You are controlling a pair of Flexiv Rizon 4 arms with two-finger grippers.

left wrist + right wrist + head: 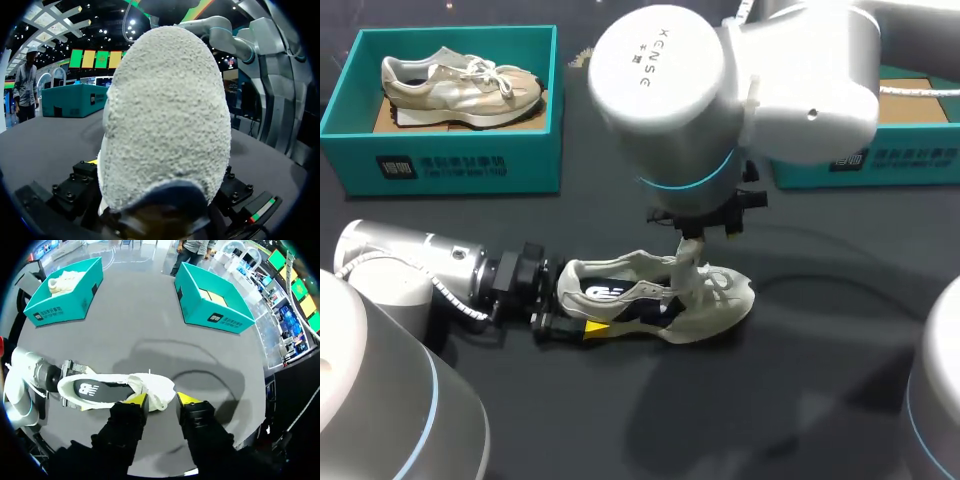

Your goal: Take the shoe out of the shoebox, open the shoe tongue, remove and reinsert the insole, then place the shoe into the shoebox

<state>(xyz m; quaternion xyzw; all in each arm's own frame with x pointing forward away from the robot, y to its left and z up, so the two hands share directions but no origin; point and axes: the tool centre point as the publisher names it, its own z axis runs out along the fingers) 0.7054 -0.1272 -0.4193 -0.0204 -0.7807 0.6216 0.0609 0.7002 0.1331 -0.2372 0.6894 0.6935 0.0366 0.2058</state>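
Shoe (705,305) stands on its sole mid-table (790,400), heel toward the L arm (410,270), toe pointing to the R side. It's out of both boxes and well apart from them.

L gripper (572,305) comes in low and level from the L and is clamped on the heel. One yellow tip shows against the heel's near side, and the R wrist view shows the gripper on both sides of the heel. In the L wrist view the pale, fuzzy heel fills nearly everything ahead of that gripper. A dark insole (605,291) w/ a white logo lies inside the shoe, seen through the opening.

R gripper (688,262) hangs straight down from the R arm (720,80) above the shoe, by the top of the raised tongue, just toe-ward of the opening. The R wrist view shows white upper right at it, and it stands partly open, closing.

L shoebox (460,165), teal, sits at the far L of the table w/ a second shoe (460,85) inside: beige, on its sole on cardboard, toe to the R. R shoebox (880,165), also teal, sits at the far R, partly hidden behind the R arm, w/ brown cardboard inside.
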